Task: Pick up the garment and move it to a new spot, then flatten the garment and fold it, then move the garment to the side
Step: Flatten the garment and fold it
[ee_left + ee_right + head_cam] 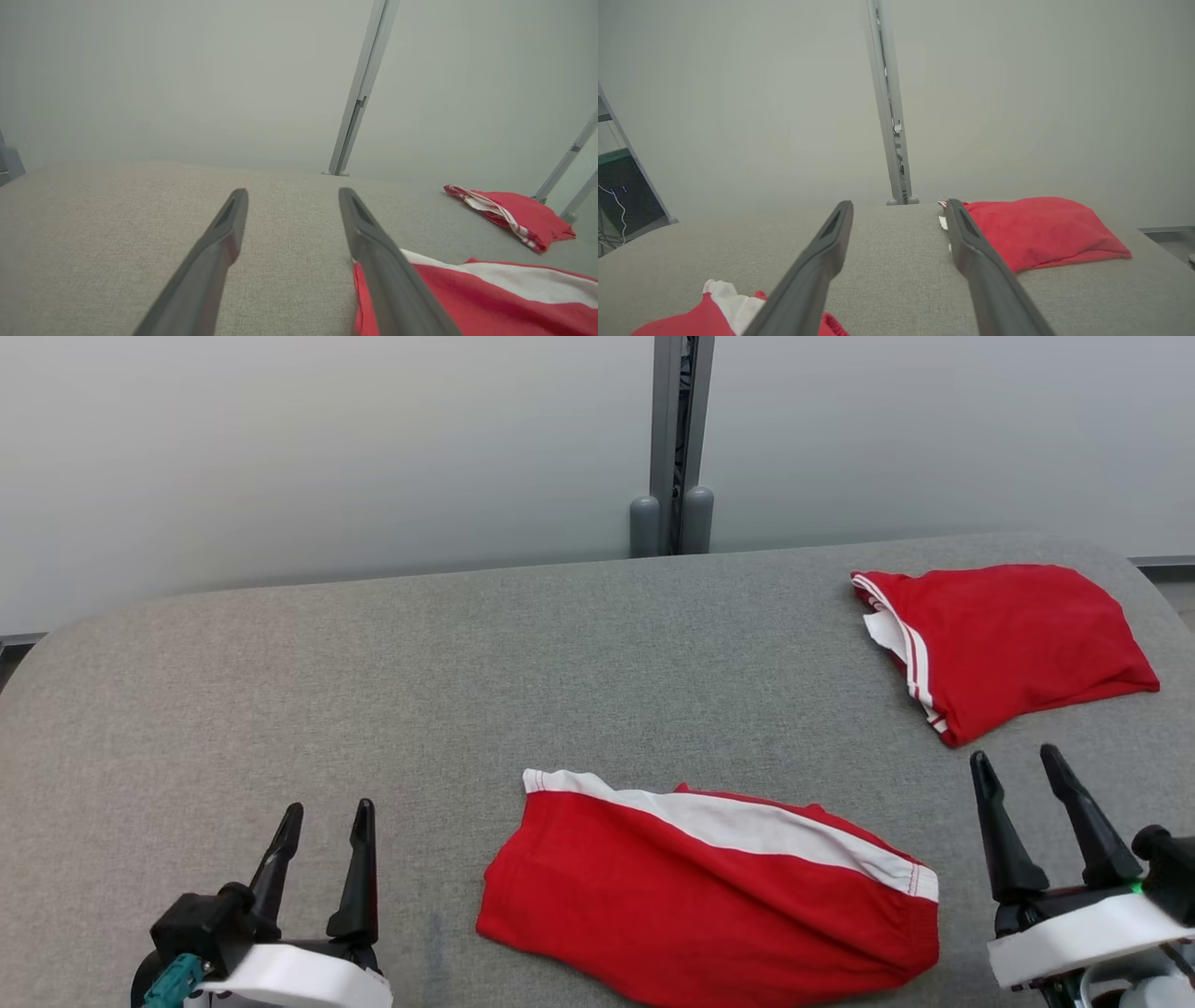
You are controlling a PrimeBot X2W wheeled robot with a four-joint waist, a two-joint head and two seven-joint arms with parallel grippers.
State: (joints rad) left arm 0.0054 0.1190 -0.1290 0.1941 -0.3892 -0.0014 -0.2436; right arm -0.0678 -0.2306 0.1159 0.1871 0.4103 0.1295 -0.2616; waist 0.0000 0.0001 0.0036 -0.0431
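Note:
A red garment (691, 896) with a white band along its far edge lies flat at the front middle of the grey padded table (420, 663). The left wrist view catches it at the lower right (490, 303), and the right wrist view at the lower left (691, 322). My left gripper (329, 807) stands open to the garment's left, a short gap away, with nothing between its fingers (293, 191). My right gripper (1015, 754) stands open just past the garment's right end, also with nothing in it (899, 203).
A second red garment (1008, 644), folded, with white stripes at its edge, lies at the table's back right (518, 214) (1041, 231). A grey post (672, 448) rises against the pale wall behind the table. The table's corners are rounded.

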